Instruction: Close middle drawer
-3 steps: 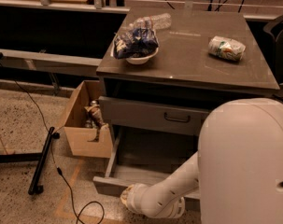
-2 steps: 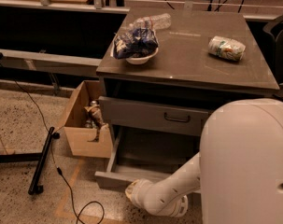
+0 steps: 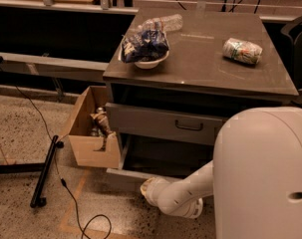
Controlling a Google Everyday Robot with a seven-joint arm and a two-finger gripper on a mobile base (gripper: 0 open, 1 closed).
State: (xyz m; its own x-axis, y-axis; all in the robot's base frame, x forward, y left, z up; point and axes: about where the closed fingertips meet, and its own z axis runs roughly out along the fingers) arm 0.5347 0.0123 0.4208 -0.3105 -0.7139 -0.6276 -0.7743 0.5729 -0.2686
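Note:
The middle drawer (image 3: 123,175) stands partly open below the grey drawer front (image 3: 160,124) that carries a dark bow handle (image 3: 189,126). Only its left wall, low front and dark inside (image 3: 163,156) show; its own handle is hidden behind my arm. My white arm (image 3: 183,199) reaches down and left from my body to the drawer's front. My gripper (image 3: 147,189) is at the arm's end, against the drawer front left of its middle.
An open cardboard box (image 3: 92,152) with objects inside stands right at the cabinet's left side. On the cabinet top (image 3: 200,59) are a bowl with a snack bag (image 3: 145,48), a plastic bottle (image 3: 165,22) and a can (image 3: 242,51). A black bar (image 3: 44,171) and cable (image 3: 73,203) lie on the floor. My white body (image 3: 262,176) fills the lower right.
The drawer front has moved back toward the cabinet, and my arm's end has moved with it, up and inward.

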